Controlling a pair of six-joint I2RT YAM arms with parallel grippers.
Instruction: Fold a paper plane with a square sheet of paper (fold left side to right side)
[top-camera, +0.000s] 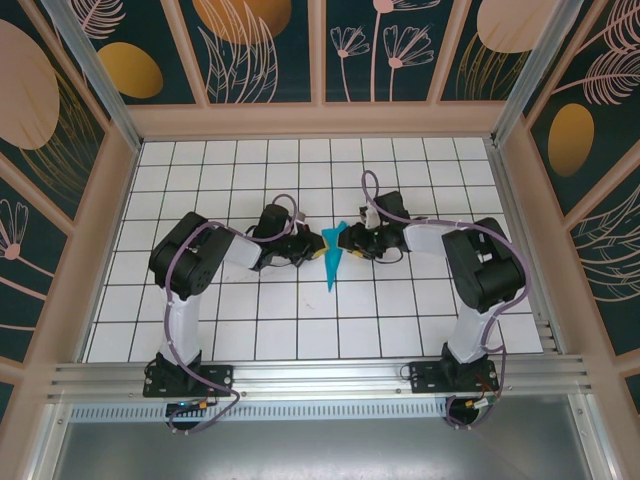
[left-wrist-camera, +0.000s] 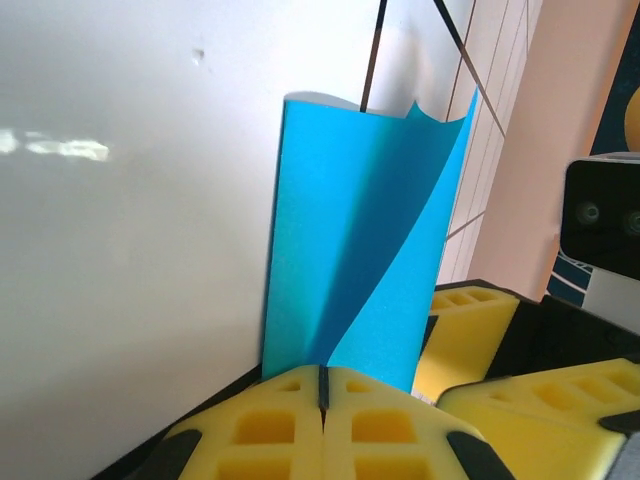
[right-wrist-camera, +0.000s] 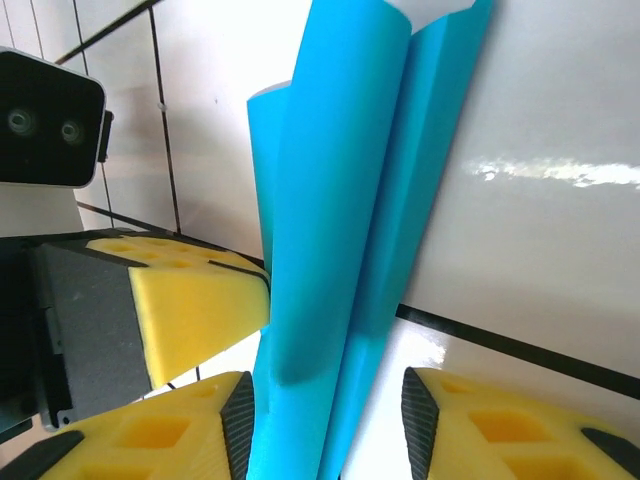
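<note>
The left fingers (left-wrist-camera: 275, 425) are pressed fully together. Their yellow foam pads meet on one end of the paper plane (left-wrist-camera: 345, 250), which rises out of the seam between them as a narrow folded teal strip, its layers curling apart at the free end. The right fingers (right-wrist-camera: 500, 430) stand partway apart with the same paper running through the gap. One pad lies against or just beside the sheet and the other is clear of it, so I judge they are not clamping. From above, the two arms meet nose to nose near the middle of the desk (top-camera: 250, 320). The paper plane (top-camera: 332, 262) lies between them as a slim dart with its point toward the arm bases. The paper looks very light, thin and limp. It will likely bow, spring open wherever a crease is not pressed flat, slide easily on the glossy white tiles, and wrinkle or tear if tugged between two grips. The best hold seems to be on a creased edge where the layers stack, close to the fold, with the soft pads pinching all layers at once. A grip on a single loose flap would probably peel the fold open.
</note>
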